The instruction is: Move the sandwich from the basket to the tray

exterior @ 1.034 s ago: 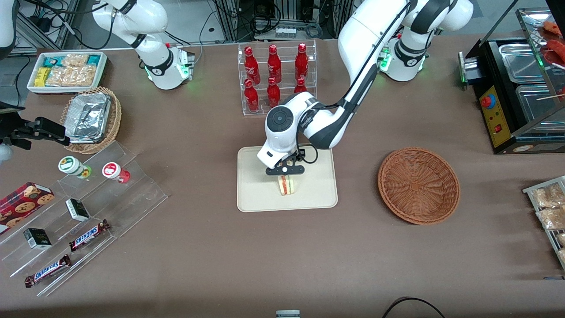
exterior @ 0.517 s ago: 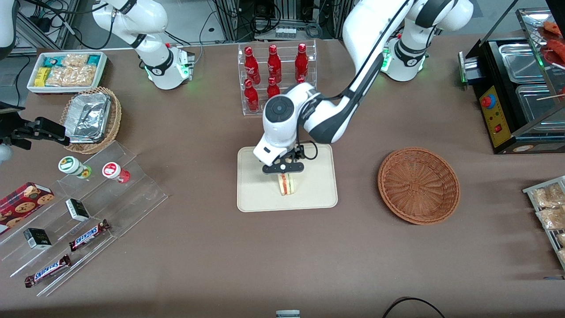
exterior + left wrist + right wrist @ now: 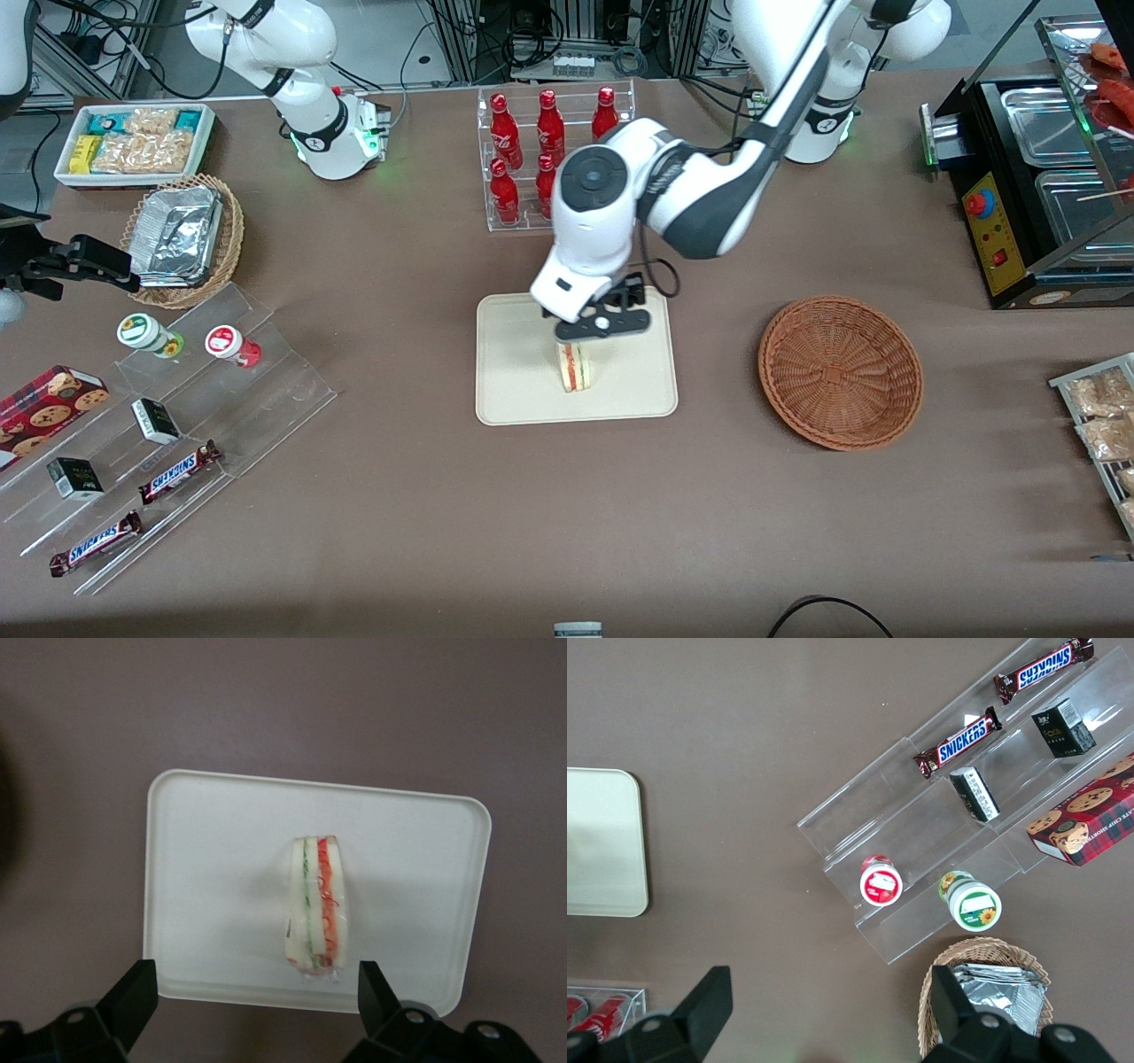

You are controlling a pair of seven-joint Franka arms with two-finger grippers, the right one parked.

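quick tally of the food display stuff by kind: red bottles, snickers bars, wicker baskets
red bottles: 6
snickers bars: 2
wicker baskets: 2
total: 10
The sandwich stands on the tray; the gripper is open above it.

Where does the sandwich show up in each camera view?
Front view: sandwich standing on edge on the tray, just below the open tool.
Left wrist view: sandwich mid-tray, between the raised fingers.
Right wrist view: not visible.
Shared landmark: the cream tray.
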